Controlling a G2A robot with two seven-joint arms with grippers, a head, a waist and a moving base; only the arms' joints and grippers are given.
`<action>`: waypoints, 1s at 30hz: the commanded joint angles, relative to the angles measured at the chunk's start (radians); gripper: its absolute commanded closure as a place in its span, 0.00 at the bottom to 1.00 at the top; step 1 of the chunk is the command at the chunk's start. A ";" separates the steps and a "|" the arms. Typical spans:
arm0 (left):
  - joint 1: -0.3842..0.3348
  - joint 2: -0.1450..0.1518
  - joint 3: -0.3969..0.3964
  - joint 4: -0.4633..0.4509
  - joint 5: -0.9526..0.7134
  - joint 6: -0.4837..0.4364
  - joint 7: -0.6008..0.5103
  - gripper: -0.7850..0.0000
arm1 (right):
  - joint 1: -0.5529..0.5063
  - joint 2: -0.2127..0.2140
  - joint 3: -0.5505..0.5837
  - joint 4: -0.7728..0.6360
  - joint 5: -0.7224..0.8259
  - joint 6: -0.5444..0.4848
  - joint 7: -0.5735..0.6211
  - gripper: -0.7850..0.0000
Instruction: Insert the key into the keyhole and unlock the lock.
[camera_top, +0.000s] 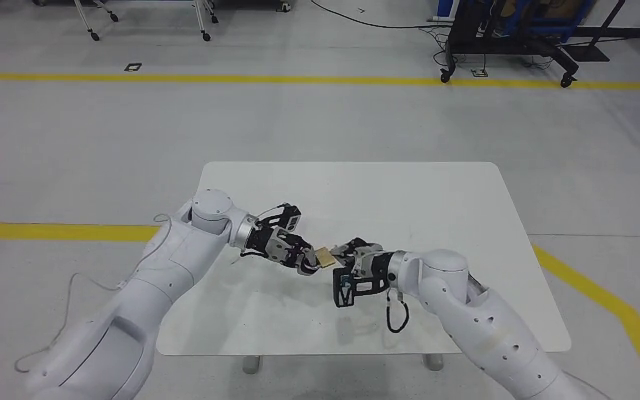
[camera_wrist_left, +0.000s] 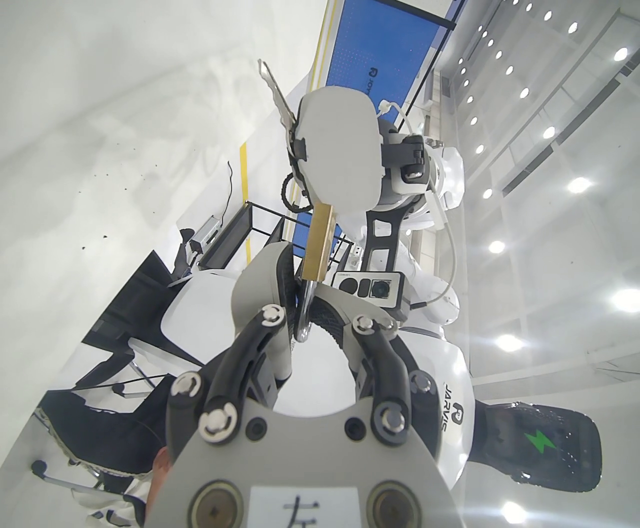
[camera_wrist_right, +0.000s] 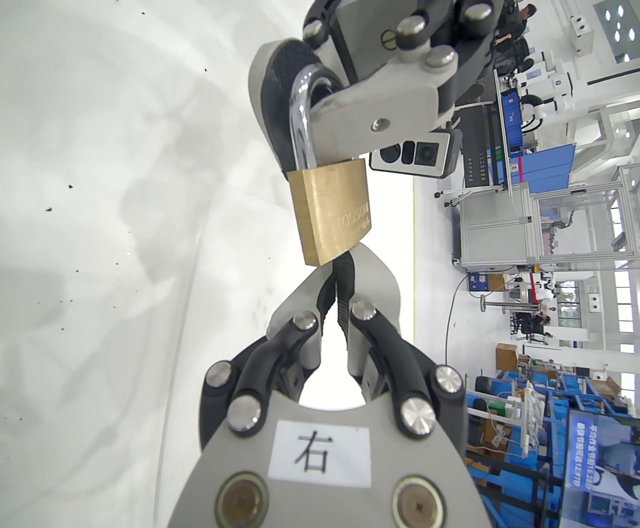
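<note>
A brass padlock (camera_top: 325, 258) hangs above the white table (camera_top: 440, 200), held between my two grippers. My left gripper (camera_wrist_left: 305, 292) is shut on its steel shackle (camera_wrist_right: 300, 125), and the brass body (camera_wrist_right: 332, 212) points toward the other arm. My right gripper (camera_wrist_right: 342, 282) is shut, with its tips pressed against the keyhole end of the body. A silver key (camera_wrist_left: 275, 95) sticks out past the right gripper's white finger (camera_wrist_left: 340, 150), pointing away from the lock. The keyhole itself is hidden. In the top view the left gripper (camera_top: 303, 254) and right gripper (camera_top: 346, 268) meet near the table's middle.
The table's front edge lies well below both grippers in the top view. Bare tabletop stretches behind them and to the right (camera_top: 470, 230). Beyond the table are grey floor, yellow lines and wheeled frames (camera_top: 510, 40) far off.
</note>
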 joint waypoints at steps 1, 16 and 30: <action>0.000 0.002 -0.003 0.000 0.002 -0.001 0.000 1.00 | -0.004 0.002 0.003 -0.003 -0.003 0.003 0.001 1.00; 0.013 0.011 -0.038 -0.037 0.045 -0.071 0.000 1.00 | -0.057 0.022 0.092 -0.030 0.013 0.034 0.003 1.00; 0.018 0.039 0.016 -0.110 0.060 -0.128 0.000 1.00 | 0.018 0.005 -0.008 -0.014 -0.025 -0.014 0.050 1.00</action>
